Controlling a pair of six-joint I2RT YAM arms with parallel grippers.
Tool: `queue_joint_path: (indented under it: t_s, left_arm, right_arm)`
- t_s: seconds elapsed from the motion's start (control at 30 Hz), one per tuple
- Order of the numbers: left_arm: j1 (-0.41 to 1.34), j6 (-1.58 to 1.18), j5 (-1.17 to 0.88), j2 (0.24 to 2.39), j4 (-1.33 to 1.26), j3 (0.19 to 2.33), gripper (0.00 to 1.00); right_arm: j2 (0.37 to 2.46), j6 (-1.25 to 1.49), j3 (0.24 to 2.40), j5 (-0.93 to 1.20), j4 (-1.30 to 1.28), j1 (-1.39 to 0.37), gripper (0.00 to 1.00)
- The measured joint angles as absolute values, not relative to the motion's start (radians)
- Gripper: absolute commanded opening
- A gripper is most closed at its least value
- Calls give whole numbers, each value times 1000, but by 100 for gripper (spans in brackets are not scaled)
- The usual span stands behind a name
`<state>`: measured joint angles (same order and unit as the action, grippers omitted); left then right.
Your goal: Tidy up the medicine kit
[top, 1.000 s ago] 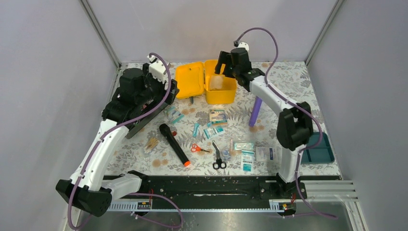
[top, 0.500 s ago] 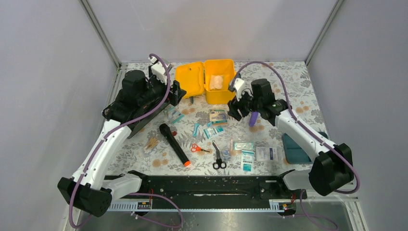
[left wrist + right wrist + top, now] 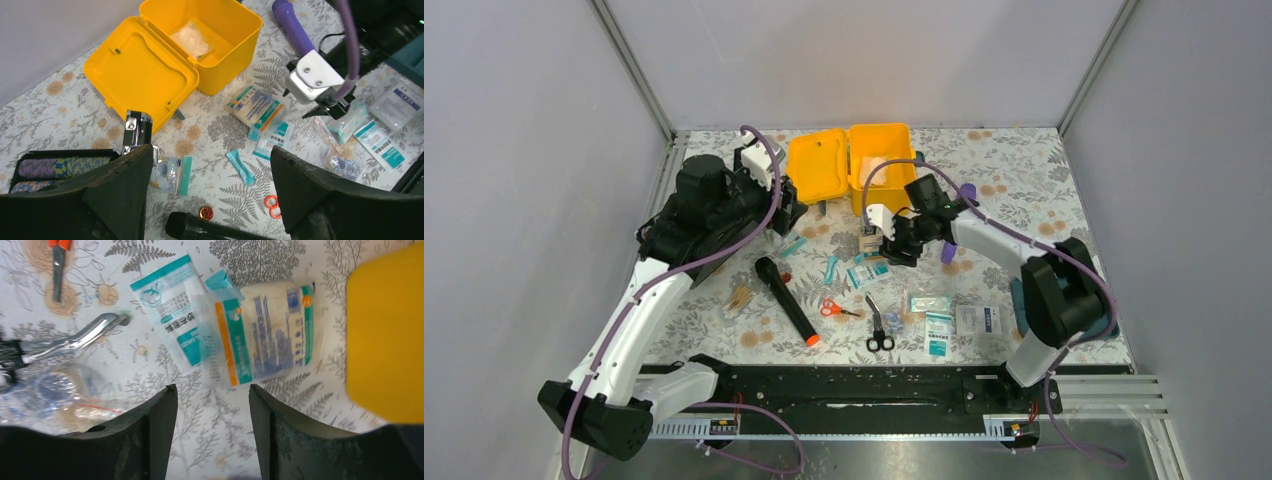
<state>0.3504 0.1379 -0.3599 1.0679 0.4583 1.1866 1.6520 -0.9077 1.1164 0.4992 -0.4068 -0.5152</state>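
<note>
Left gripper (image 3: 210, 155) and right gripper (image 3: 212, 390) gape empty, the right above a packet (image 3: 270, 330) beside the medicine kit (image 3: 225, 75)

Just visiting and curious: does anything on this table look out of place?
Yes. The medicine kit lies open and nearly empty, only one clear packet inside. Its teal insert tray sits apart near the right edge of the table, and supplies lie scattered outside.
</note>
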Motion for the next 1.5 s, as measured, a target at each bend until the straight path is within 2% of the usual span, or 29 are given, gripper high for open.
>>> queue_joint_path:
  t_s: [0.37, 0.7, 0.9, 1.0, 1.13, 1.2, 1.23, 1.3, 1.37, 1.5]
  left_arm:
    - [350, 209, -327, 1002, 530, 1185, 86]
    - [350, 218, -325, 1001, 537, 1184, 86]
    - [350, 218, -324, 1001, 536, 1166, 87]
    - [350, 218, -324, 1001, 535, 1158, 87]
    - [350, 218, -323, 1001, 530, 1155, 87]
    - [350, 218, -322, 1001, 529, 1155, 87]
    - [350, 218, -321, 1001, 529, 1154, 87]
    - [350, 218, -321, 1001, 529, 1152, 87]
    - [350, 217, -321, 1001, 529, 1151, 87]
    - [350, 213, -321, 1001, 529, 1151, 87]
  right_arm:
    - [1895, -1235, 1282, 407, -517, -548, 64]
    - [2055, -1350, 1470, 292, -674, -554, 52]
    - [2062, -1409, 1479, 266, -716, -572, 13]
    - [2062, -1418, 1476, 256, -725, -579, 0]
    - [2032, -1409, 1439, 256, -715, -579, 0]
    - [1980, -1401, 1382, 263, -717, -579, 25]
    - [1951, -1393, 1357, 273, -722, -579, 34]
    - [1896, -1372, 1329, 294, -726, -579, 46]
    - [1861, -1338, 1329, 314, -715, -579, 52]
    - [1881, -1243, 1401, 341, -696, -582, 58]
